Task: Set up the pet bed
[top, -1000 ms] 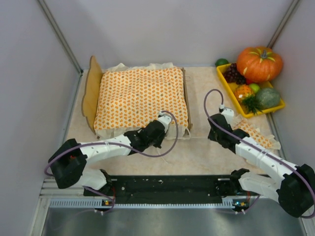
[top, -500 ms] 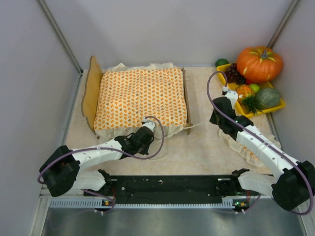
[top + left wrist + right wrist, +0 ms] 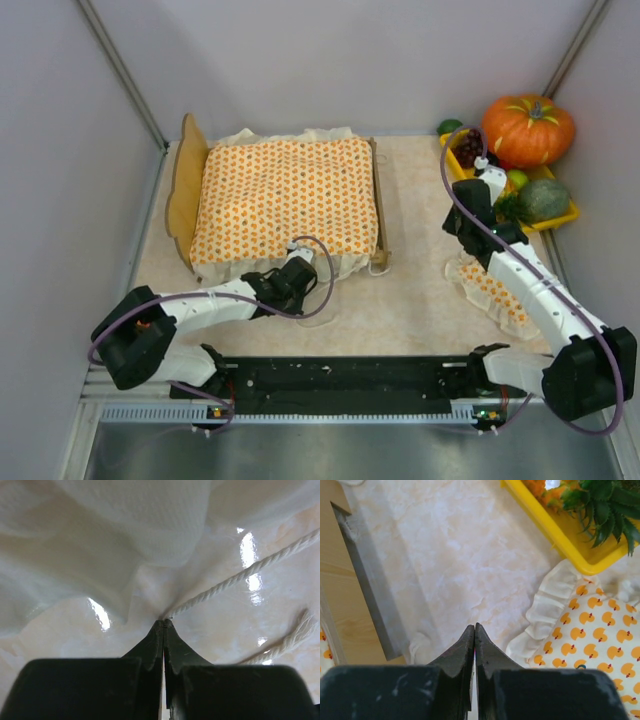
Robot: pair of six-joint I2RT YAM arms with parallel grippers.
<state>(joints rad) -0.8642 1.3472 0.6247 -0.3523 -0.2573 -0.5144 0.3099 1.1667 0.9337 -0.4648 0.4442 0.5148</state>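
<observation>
Orange-dotted bedspread (image 3: 285, 195) covers the pet bed (image 3: 186, 185). The left gripper (image 3: 164, 623) and right gripper (image 3: 474, 628) are closed (left tips at a cord (image 3: 240, 575)). Likely next: the right opens for the cord at the bed's front right corner.

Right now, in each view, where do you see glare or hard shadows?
Left wrist: bright glare patches on the glossy table. Right wrist: even light, the pillow print sharp. Top external: diffuse light, only soft shadows beside the pet bed.
</observation>
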